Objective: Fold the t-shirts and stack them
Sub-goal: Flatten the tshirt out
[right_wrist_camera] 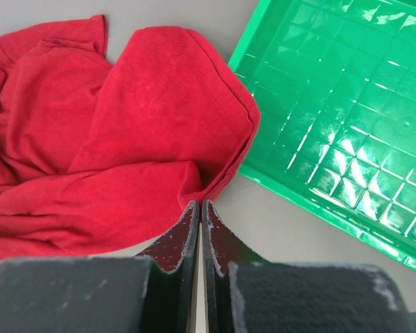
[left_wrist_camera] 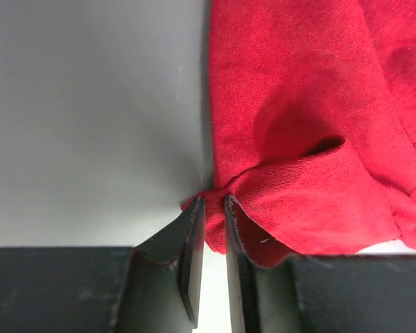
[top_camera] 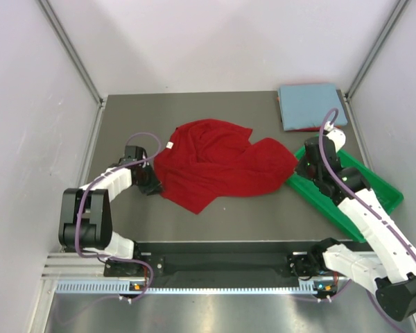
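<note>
A grey table [top_camera: 125, 118] sits boxed in by pale walls [top_camera: 194, 41], with the two arms reaching in from the near edge. In the middle of it lies the dark red t-shirt [top_camera: 215, 163], crumpled and unfolded, its small white label [top_camera: 170, 145] showing at the far left of the heap. At the far right corner a light blue t-shirt [top_camera: 310, 104] lies folded flat, and a thin strip of a second red shirt [top_camera: 301, 129] peeks out from under its near edge. A green tray [top_camera: 374, 187] lies slantwise along the right side, its left rim just beside the crumpled shirt. The left gripper [top_camera: 151, 184] is low at the shirt's left edge; in its wrist view the jaws stand narrow with a slim gap, and a bunched fold of the hem lies right at the tips, though I cannot tell whether the cloth is truly pinched. The right gripper [top_camera: 304, 166] sits at the shirt's right edge, between cloth and tray, its jaws pressed together; the tips meet a fold, and whether any cloth is caught there does not show.
</note>
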You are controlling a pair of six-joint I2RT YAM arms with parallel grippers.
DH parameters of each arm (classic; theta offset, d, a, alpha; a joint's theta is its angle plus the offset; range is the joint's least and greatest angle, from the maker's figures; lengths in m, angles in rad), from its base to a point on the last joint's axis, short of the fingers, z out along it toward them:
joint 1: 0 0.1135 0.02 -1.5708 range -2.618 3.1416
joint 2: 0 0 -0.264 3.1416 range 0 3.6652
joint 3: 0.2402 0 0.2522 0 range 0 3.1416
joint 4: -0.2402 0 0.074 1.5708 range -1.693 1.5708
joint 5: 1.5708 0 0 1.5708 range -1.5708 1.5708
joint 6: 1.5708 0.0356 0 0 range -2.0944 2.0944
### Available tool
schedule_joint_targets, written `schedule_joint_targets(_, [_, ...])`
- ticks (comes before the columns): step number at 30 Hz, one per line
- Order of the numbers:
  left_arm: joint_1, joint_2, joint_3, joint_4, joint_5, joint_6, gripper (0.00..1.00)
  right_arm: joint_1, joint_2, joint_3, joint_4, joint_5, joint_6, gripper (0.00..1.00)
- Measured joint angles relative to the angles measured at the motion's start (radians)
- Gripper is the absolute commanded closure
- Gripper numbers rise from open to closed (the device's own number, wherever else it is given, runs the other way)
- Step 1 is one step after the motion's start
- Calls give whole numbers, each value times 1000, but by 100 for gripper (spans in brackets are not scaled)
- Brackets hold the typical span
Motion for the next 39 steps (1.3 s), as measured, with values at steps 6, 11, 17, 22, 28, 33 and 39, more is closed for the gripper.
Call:
schedule_joint_targets(6, [-3, -2, 18, -37, -64, -14, 68, 0, -18, -17, 19, -10, 0, 100])
schedule_joint_targets(11, [0, -79, 19, -95, -148, -13, 59, 0, -22, -42, 29, -29, -4, 100])
schedule_joint_targets(17, [1, -128, 40, -112, -175, -11, 61, 0, -22, -45, 33, -47, -10, 100])
schedule_joint_targets(22, [1, -92, 25, -113, -153, -13, 64, 0, -22, -45, 35, -62, -19, 100])
schedule_joint_targets(28, [1, -87, -14, -110, -120, -16, 66, 0, -28, -45, 37, -63, -27, 100])
schedule_joint_targets(33, [1, -66, -29, -96, -105, -23, 68, 0, -43, -45, 37, -62, -31, 100])
schedule_joint_targets(39, [1, -60, -29, -88, -97, -39, 67, 0, -45, -45, 37, -63, -32, 100])
